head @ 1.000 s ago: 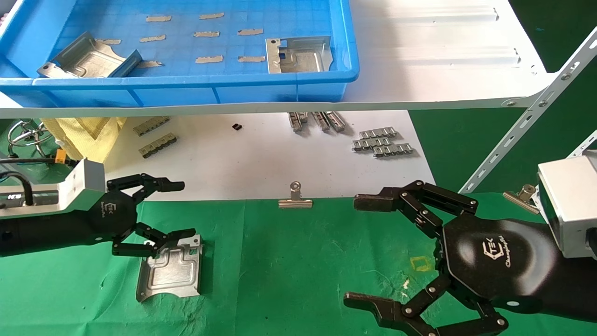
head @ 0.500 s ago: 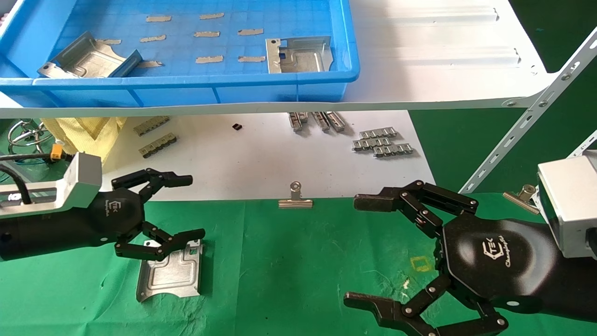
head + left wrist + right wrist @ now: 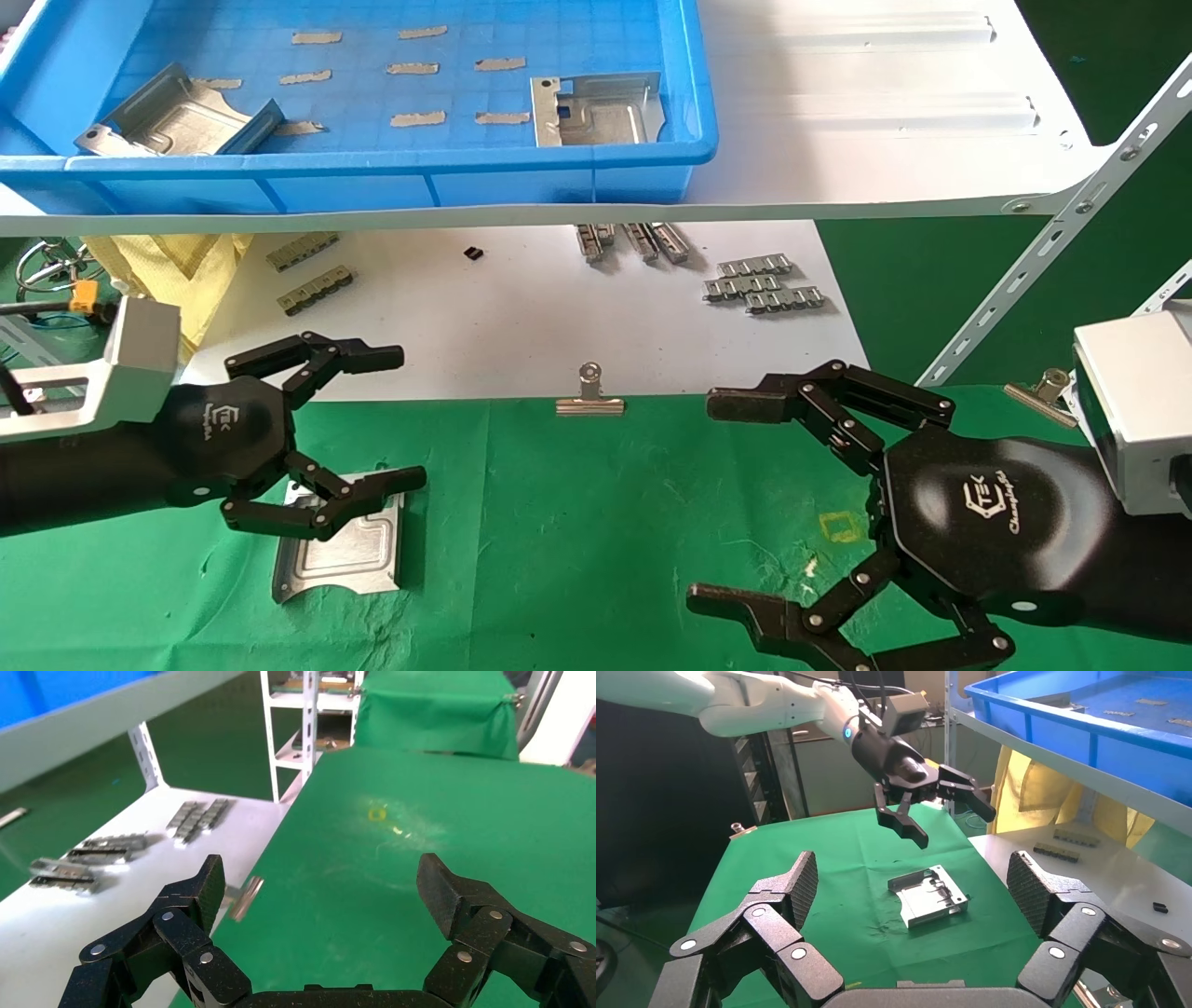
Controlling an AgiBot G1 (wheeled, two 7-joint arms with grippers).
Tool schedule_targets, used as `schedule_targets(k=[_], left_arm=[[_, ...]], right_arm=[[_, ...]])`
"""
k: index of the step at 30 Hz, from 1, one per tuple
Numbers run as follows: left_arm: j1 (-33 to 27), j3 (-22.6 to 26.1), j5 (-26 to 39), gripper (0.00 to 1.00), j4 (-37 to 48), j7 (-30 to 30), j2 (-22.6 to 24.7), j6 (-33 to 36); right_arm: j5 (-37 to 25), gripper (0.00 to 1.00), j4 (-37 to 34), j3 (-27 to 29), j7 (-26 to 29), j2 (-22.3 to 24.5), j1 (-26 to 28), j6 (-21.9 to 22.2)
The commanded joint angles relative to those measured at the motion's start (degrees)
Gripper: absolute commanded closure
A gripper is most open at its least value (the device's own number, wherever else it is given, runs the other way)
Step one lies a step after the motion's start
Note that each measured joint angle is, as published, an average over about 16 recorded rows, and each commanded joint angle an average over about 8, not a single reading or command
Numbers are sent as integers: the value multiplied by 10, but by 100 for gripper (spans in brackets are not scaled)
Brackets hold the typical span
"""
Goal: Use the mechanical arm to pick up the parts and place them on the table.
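Observation:
One silvery part [image 3: 340, 548] lies flat on the green table [image 3: 596, 522]; it also shows in the right wrist view [image 3: 928, 896]. My left gripper [image 3: 402, 417] is open and empty, raised well above the part's far edge, with its lower finger over it; the right wrist view shows it hanging clear above the part [image 3: 951, 822]. Its own view shows only green cloth between the fingers [image 3: 323, 881]. My right gripper [image 3: 712, 501] is open and empty over the cloth at the right [image 3: 914, 881]. Two more parts [image 3: 177, 116] [image 3: 596, 110] lie in the blue tray [image 3: 372, 170].
The blue tray stands on a white shelf [image 3: 885, 140] overhanging the far side, with a slanted brace [image 3: 1052, 242] at the right. A white sheet [image 3: 521, 317] carries small ridged strips [image 3: 764, 284]. Binder clips [image 3: 589, 396] [image 3: 1038, 391] grip the cloth's edge.
My left gripper has lifted off the part on the cloth and drifted slightly right, fingers still open. The part stays where it lay. The right arm has not moved.

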Motion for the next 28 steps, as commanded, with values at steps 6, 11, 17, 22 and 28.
schedule_targets(k=[6, 11, 17, 22, 28], left_arm=[[36, -35, -14, 0, -74, -45, -15, -8], [61, -60, -24, 0, -127, -77, -26, -13], [92, -90, -36, 0, -191, -116, -39, -20], [117, -115, -46, 0, -244, -148, -49, -26], [140, -137, -55, 0, -292, -178, -59, -31]], right_arm=[[0, 0, 0, 0, 0, 0, 0, 0], [0, 0, 0, 0, 0, 0, 0, 0], [0, 0, 0, 0, 0, 0, 0, 0], [0, 0, 0, 0, 0, 0, 0, 0], [0, 0, 0, 0, 0, 0, 0, 0]])
